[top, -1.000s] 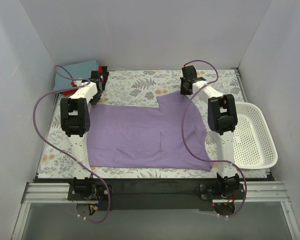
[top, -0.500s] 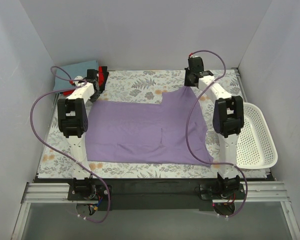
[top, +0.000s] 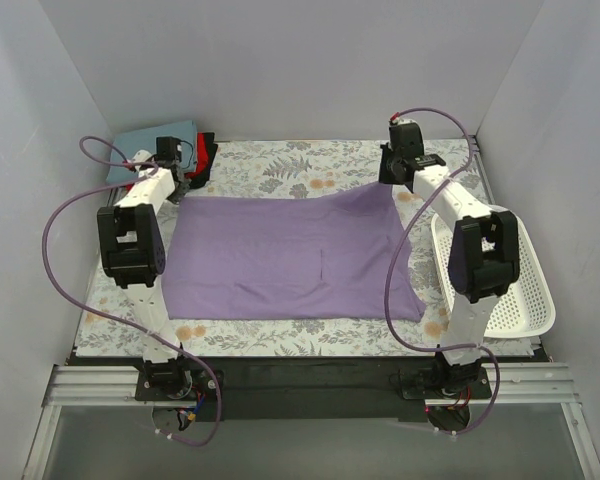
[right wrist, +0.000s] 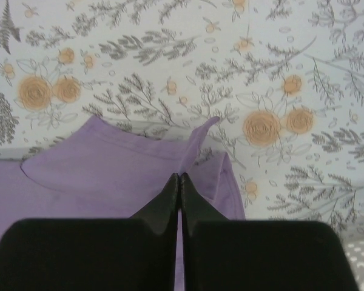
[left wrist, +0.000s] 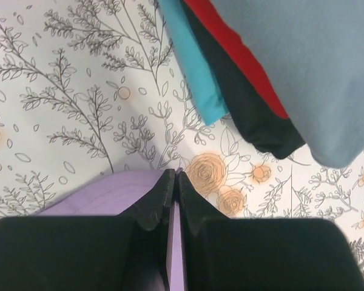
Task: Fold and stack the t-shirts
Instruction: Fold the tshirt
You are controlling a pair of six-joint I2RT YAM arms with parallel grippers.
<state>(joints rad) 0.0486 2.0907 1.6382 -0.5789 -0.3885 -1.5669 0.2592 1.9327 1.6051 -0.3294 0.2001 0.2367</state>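
The lavender-purple t-shirt [top: 285, 258] lies spread flat across the floral table. My left gripper [top: 176, 178] is shut on its far left corner [left wrist: 97, 197], with cloth showing between the jaws [left wrist: 173, 176]. My right gripper [top: 398, 175] is shut on its far right corner [right wrist: 121, 163], where the cloth bunches up by the fingertips [right wrist: 179, 177]. A stack of folded shirts sits at the far left corner: dusty grey-blue [top: 145, 143] on top, then red [left wrist: 236, 48], black [left wrist: 255, 115] and teal [left wrist: 191, 66].
A white plastic mesh basket [top: 500, 270] stands at the right edge of the table. Grey walls close in the back and both sides. Purple cables loop from both arms.
Both grippers have moved outward and back, pulling the far edge of the purple shirt taut. The shirt has flattened into a wider, smoother rectangle. The basket now shows less fully.
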